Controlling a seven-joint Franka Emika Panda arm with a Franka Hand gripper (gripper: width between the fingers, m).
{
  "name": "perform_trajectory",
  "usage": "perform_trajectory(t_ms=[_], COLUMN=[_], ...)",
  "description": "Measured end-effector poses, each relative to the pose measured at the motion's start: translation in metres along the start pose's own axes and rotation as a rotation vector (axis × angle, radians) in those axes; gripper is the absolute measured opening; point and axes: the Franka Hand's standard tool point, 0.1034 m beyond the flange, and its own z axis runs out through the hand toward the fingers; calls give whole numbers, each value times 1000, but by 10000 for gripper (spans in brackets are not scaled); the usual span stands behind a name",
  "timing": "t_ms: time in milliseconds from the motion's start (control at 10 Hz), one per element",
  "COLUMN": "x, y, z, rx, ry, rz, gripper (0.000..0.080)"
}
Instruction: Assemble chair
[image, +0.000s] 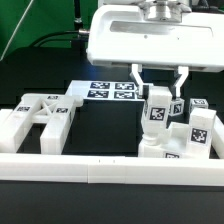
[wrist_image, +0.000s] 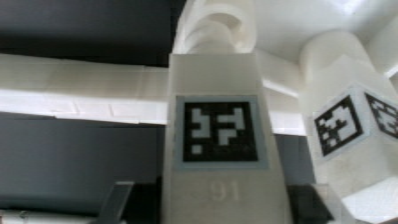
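**Gripper clamped on an upright chair leg**

The chair leg (image: 157, 112) stands upright toward the exterior view's right, its square tag facing the camera. The gripper (image: 158, 97) reaches down from above and is clenched on the leg, with one finger on each side of its upper part. In the wrist view the same leg (wrist_image: 219, 110) fills the middle of the picture, tag toward the lens, with the gripper (wrist_image: 217, 200) closed around it.

Just beside the leg, further to the exterior view's right, sits a cluster of tagged white blocks (image: 197, 128). I cannot tell whether they touch the leg.

Well apart, at the exterior view's left, the flat slotted panel (image: 40, 118) lies on the black table (image: 100, 125). Behind the leg, the marker board (image: 112, 90) lies flat. A long white rail (image: 100, 172) runs along the front edge.
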Motion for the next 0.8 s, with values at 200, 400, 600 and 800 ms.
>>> perform_trajectory(t_ms=[200, 400, 600, 800], x=[-4, -7, -11, -10], y=[0, 0, -2, 4], z=[1, 3, 7, 8], rx=[0, -1, -1, -9], ry=[-6, -11, -16, -1], rz=[-2, -3, -6, -6], gripper=[287, 287, 287, 287])
